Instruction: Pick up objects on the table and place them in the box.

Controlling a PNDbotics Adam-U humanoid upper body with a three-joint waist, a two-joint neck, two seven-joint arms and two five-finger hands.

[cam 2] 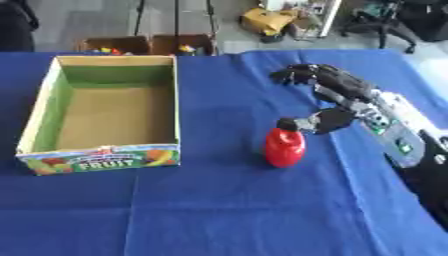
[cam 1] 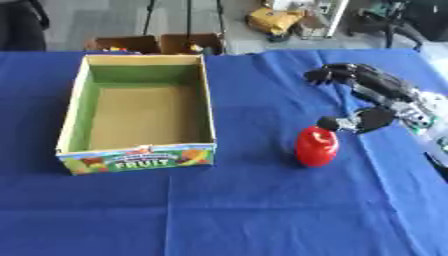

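Note:
A red rounded object (cam 1: 316,146), shaped like a pepper or apple, stands on the blue tablecloth right of the box. The open cardboard fruit box (cam 1: 208,95) sits at the left, its inside bare, with a "FRUIT" label on its front wall. My right hand (cam 2: 337,87) reaches in from the right, just behind and to the right of the red object. Its fingers are spread and relaxed, and its thumb tip (cam 2: 289,123) hovers right at the top of the red object without closing on it. The left hand is out of sight.
The blue cloth (cam 1: 227,210) covers the whole table. Beyond the far edge, on the floor, stand two brown cardboard boxes (cam 1: 157,44) and a yellow item (cam 1: 273,20). Wide cloth lies in front of the box and the red object.

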